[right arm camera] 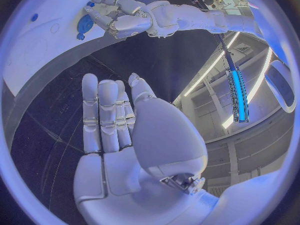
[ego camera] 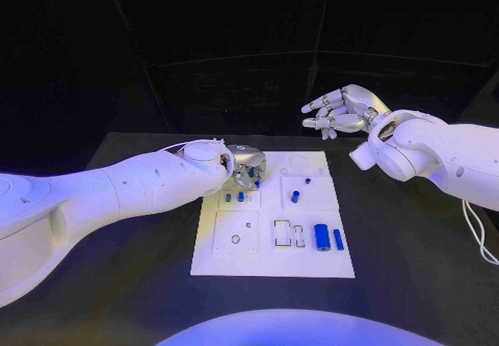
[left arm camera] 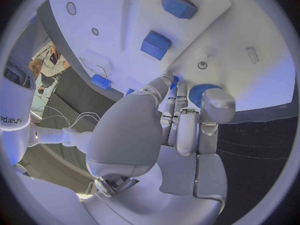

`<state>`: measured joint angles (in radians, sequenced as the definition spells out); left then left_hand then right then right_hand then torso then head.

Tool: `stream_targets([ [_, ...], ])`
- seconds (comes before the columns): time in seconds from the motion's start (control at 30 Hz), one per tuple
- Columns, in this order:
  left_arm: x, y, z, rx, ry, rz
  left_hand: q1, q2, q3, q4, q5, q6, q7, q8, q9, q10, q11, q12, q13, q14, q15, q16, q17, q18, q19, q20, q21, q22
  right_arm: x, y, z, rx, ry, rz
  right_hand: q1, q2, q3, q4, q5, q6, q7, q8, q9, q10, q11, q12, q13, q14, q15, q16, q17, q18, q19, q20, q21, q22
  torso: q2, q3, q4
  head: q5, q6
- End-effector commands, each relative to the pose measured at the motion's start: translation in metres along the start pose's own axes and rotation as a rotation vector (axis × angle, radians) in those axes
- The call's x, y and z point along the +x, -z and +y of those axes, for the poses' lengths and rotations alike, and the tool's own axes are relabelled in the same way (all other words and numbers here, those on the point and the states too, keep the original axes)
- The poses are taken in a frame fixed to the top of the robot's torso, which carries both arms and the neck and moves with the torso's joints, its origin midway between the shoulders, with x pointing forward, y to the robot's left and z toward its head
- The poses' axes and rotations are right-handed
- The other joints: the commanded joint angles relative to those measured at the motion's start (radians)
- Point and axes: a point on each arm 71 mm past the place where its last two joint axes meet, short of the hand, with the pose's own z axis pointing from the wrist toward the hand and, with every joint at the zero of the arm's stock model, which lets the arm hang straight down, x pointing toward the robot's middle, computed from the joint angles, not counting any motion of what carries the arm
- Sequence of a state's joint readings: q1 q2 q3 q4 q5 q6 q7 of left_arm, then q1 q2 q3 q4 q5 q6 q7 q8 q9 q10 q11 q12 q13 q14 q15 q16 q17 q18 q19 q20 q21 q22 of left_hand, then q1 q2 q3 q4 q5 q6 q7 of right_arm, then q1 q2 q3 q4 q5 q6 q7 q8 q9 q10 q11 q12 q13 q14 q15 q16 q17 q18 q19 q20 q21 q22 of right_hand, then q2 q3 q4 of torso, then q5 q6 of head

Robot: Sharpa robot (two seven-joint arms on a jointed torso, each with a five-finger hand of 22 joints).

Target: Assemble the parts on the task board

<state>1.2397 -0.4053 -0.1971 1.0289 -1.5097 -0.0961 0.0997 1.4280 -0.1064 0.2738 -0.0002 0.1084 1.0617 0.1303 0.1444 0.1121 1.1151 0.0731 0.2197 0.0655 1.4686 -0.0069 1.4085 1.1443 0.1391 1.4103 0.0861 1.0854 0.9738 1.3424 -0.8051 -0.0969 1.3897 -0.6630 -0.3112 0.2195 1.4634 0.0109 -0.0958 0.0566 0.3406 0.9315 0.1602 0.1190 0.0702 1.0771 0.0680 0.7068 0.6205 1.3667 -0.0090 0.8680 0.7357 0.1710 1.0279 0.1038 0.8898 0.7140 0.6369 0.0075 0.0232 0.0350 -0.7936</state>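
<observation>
Here, the left hand (ego camera: 241,167) was seen lowered over the far left corner of the task board (ego camera: 272,267), its fingers (left arm camera: 177,116) curled onto a small blue part (left arm camera: 174,81), while the right hand (ego camera: 338,109) was held spread and empty, well apart beyond the counter (ego camera: 416,245).

- The left hand (ego camera: 241,164) covers the far-left corner of the task board (ego camera: 272,263), hiding whatever part lies beneath its fingers there.
- In the left wrist view the fingertips (left arm camera: 170,80) meet a round blue part (left arm camera: 199,92); whether they grip it or merely touch it cannot be told.
- The left arm (ego camera: 115,191) is cut off by the left edge of the head view, the right arm (ego camera: 447,162) by its right edge.
- The small blue parts (ego camera: 296,195) on the far half of the board include upright cylinders and rectangular blocks.
</observation>
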Motion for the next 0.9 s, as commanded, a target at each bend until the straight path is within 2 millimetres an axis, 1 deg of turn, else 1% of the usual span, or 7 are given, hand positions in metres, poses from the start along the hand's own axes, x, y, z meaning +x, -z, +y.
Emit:
stream_targets([
  [0.03, 0.002, 0.000, 0.000, 0.002, -0.005, 0.017, -0.012, 0.001, 0.013, 0.000, 0.004, 0.012, -0.001, -0.005, -0.003, 0.010, -0.001, -0.009, 0.000, 0.027, -0.007, -0.002, -0.002, -0.021, 0.009, 0.000, 0.007, 0.005, 0.000, -0.001, 0.003, -0.014, 0.002, 0.000, -0.002, 0.000, 0.004, 0.000, 0.005, -0.008, -0.002, 0.007, -0.002, -0.010, -0.001, 0.006, -0.001, 0.005, 0.002, -0.005, 0.001, 0.007, 0.007, 0.000, -0.004, -0.001, 0.000, 0.0006, -0.0003, 0.000, 0.000],
  [0.3, 0.002, -0.001, 0.000, -0.004, -0.005, 0.016, -0.018, 0.006, 0.056, -0.009, 0.004, 0.029, -0.002, -0.013, -0.007, 0.039, -0.005, -0.029, 0.000, 0.027, -0.010, 0.000, -0.005, -0.024, 0.012, -0.003, 0.018, 0.021, 0.000, -0.001, 0.003, -0.014, 0.001, 0.000, 0.001, 0.001, 0.006, 0.000, 0.006, -0.008, -0.002, 0.007, -0.001, -0.010, 0.000, 0.007, -0.003, 0.006, 0.002, -0.004, 0.004, 0.007, 0.009, 0.000, -0.004, 0.000, 0.000, 0.0005, 0.0001, -0.001, 0.000],
  [0.43, 0.001, -0.001, 0.000, -0.006, -0.007, -0.004, -0.012, 0.018, 0.101, -0.025, 0.004, 0.046, -0.002, -0.016, -0.008, 0.073, -0.010, -0.039, 0.004, 0.027, -0.015, 0.002, -0.007, -0.029, 0.019, -0.007, 0.042, 0.052, 0.000, -0.001, 0.003, -0.015, 0.001, 0.001, 0.001, 0.002, 0.006, 0.000, 0.006, -0.008, -0.002, 0.007, -0.001, -0.010, 0.000, 0.007, -0.003, 0.006, 0.002, -0.004, 0.004, 0.007, 0.009, 0.000, -0.003, 0.001, 0.000, 0.0002, 0.0005, -0.002, 0.001],
  [0.53, -0.001, -0.001, 0.001, -0.007, -0.009, -0.022, -0.005, 0.026, 0.127, -0.037, 0.004, 0.057, -0.001, -0.016, -0.008, 0.086, -0.012, -0.045, 0.005, 0.028, -0.016, 0.004, -0.006, -0.029, 0.020, -0.008, 0.046, 0.058, 0.000, -0.001, 0.003, -0.015, 0.001, 0.000, 0.001, 0.002, 0.006, 0.000, 0.006, -0.008, -0.002, 0.007, -0.001, -0.010, 0.000, 0.007, -0.003, 0.006, 0.002, -0.004, 0.004, 0.007, 0.009, 0.000, -0.003, 0.001, -0.001, 0.0000, 0.0007, -0.002, 0.002],
  [0.67, -0.002, 0.000, 0.001, 0.001, -0.010, -0.049, -0.012, 0.026, 0.160, -0.052, 0.003, 0.068, -0.001, -0.019, -0.009, 0.102, -0.012, -0.059, 0.005, 0.027, -0.016, 0.005, -0.008, -0.030, 0.019, -0.009, 0.050, 0.064, 0.000, -0.001, 0.003, -0.016, 0.001, 0.000, 0.001, 0.002, 0.006, 0.000, 0.006, -0.008, -0.002, 0.007, -0.001, -0.010, 0.000, 0.007, -0.003, 0.006, 0.002, -0.004, 0.004, 0.007, 0.009, 0.000, -0.004, 0.000, -0.001, -0.0001, 0.0003, -0.002, 0.006],
  [0.77, -0.004, 0.003, 0.001, 0.010, -0.008, -0.066, -0.017, 0.023, 0.166, -0.055, 0.002, 0.071, 0.000, -0.020, -0.009, 0.105, -0.012, -0.063, 0.006, 0.027, -0.016, 0.006, -0.008, -0.030, 0.019, -0.009, 0.052, 0.066, 0.000, -0.001, 0.003, -0.016, 0.002, 0.000, 0.001, 0.002, 0.006, 0.000, 0.006, -0.008, -0.002, 0.007, -0.001, -0.010, 0.000, 0.007, -0.003, 0.006, 0.002, -0.004, 0.004, 0.007, 0.009, 0.000, -0.004, 0.000, -0.002, -0.0002, 0.0016, -0.005, 0.007],
  [0.9, -0.013, 0.007, 0.000, 0.022, 0.018, -0.104, -0.024, 0.020, 0.171, -0.057, 0.001, 0.072, 0.000, -0.022, -0.009, 0.107, -0.012, -0.068, 0.006, 0.027, -0.015, 0.006, -0.009, -0.031, 0.019, -0.009, 0.053, 0.069, 0.000, -0.001, 0.003, -0.016, 0.002, -0.001, 0.001, 0.002, 0.006, 0.000, 0.006, -0.008, -0.002, 0.007, -0.001, -0.010, 0.000, 0.007, -0.003, 0.006, 0.002, -0.004, 0.004, 0.007, 0.009, 0.000, -0.004, 0.000, -0.002, 0.0007, 0.0016, -0.004, 0.009],
])
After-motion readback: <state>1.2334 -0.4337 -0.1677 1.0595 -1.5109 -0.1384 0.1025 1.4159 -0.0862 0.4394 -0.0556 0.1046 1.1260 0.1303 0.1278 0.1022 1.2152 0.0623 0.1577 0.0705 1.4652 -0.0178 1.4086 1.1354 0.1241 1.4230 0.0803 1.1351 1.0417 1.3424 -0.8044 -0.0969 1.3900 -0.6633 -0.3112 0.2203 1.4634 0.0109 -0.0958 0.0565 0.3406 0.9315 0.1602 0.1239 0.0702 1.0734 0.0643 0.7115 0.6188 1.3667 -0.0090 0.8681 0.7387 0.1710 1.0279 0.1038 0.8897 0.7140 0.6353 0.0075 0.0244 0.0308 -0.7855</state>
